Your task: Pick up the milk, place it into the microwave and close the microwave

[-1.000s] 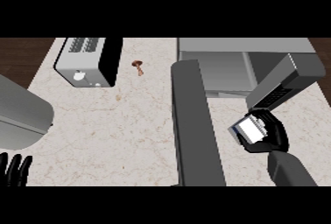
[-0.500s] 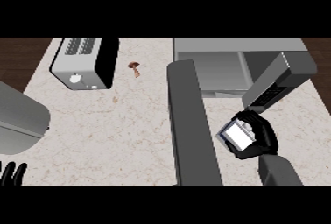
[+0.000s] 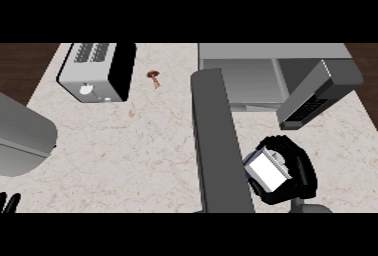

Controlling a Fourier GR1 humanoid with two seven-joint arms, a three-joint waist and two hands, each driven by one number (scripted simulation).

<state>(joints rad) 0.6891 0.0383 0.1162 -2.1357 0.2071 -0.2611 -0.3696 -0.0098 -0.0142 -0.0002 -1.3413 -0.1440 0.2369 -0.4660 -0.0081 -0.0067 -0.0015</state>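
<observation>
The milk (image 3: pixel 267 172) sits in my right hand (image 3: pixel 289 170), near the desk's (image 3: pixel 125 160) front right corner, just right of the open microwave door (image 3: pixel 219 145). My fingers (image 3: pixel 304 165) curl round it from the right, so only 1 pale face shows between them. I judge it a light, stiff carton with smooth sides that could slide if tilted, and thin walls that would dent under a hard squeeze; holding it across the 2 broad sides at mid-height looks the safest place, which is about where I have it.

The microwave (image 3: pixel 255 75) stands at the back right of the desk, its cavity facing me, well apart from the carton. The door swings out toward the front edge, and the carton is already on the cavity's side of it.

My left hand (image 3: pixel 9 202) rests at the front left corner, fingers straight and up, holding nothing. A toaster (image 3: pixel 96 70) stands at the back left.
</observation>
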